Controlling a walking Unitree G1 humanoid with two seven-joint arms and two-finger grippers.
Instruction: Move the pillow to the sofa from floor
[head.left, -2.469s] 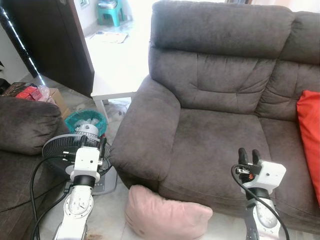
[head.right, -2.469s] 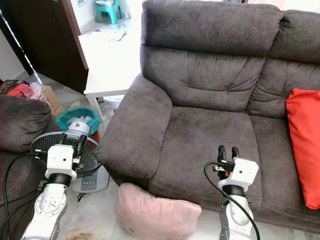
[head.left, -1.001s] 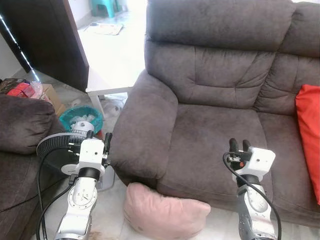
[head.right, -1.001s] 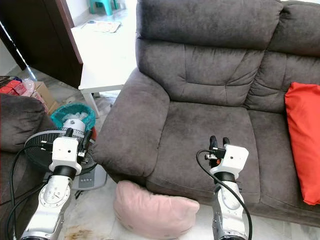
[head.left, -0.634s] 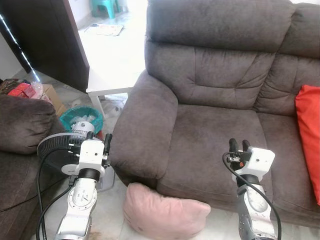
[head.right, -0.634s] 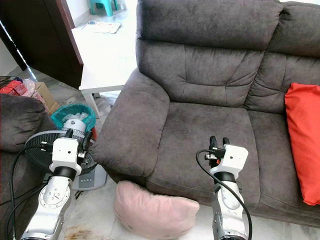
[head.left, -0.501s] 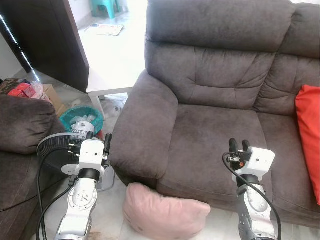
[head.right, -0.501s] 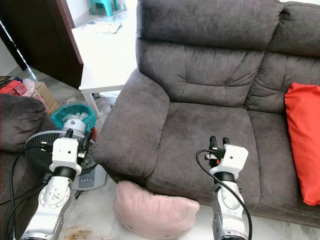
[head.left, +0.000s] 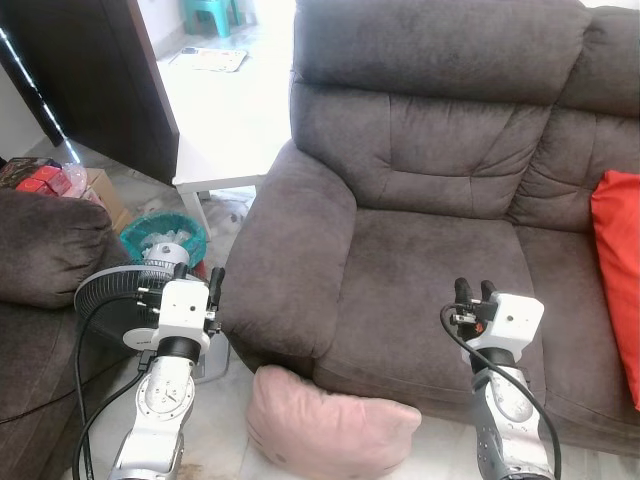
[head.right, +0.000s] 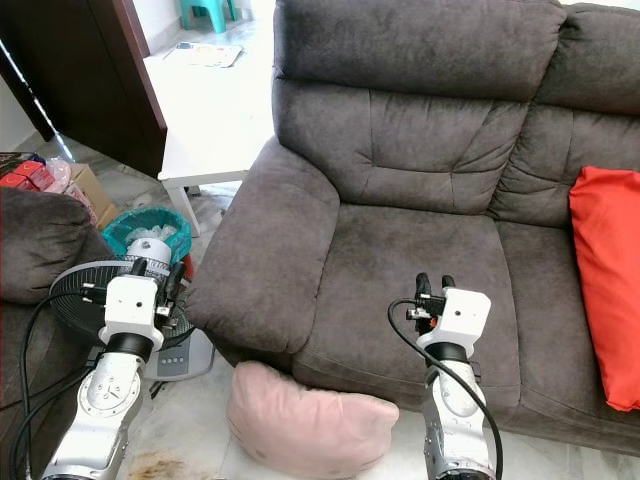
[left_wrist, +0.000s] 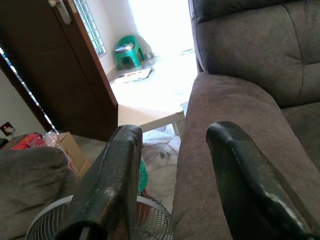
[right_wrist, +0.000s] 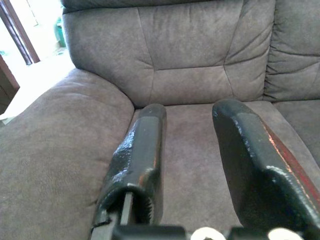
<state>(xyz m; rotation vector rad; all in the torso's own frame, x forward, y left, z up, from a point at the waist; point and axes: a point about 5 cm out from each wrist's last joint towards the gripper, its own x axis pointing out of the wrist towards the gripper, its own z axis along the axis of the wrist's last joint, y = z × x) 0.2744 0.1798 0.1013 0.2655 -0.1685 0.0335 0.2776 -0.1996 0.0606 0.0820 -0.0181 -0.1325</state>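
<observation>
Both grippers, left (head.left: 198, 280) and right (head.left: 469, 291), hover spread and empty; they should descend to flank the pink pillow (head.left: 328, 428) below the sofa (head.left: 420, 190).

We note a plain pale pink pillow (head.left: 325, 430) on light marbled floor tiles (head.right: 190, 430). The sofa (head.left: 430, 180) is dark grey-brown, plain, with a bright red cushion (head.right: 605, 290) on it. We record silver arms with black fingers on the left gripper (head.left: 197, 283) and the right gripper (head.left: 472, 291). The fan (head.left: 115, 300) has a black grille on a grey base. The basket (head.right: 145, 228) is teal, the stool (left_wrist: 127, 52) green, the door (head.left: 95, 80) dark brown, the side table (head.right: 210, 150) white.
</observation>
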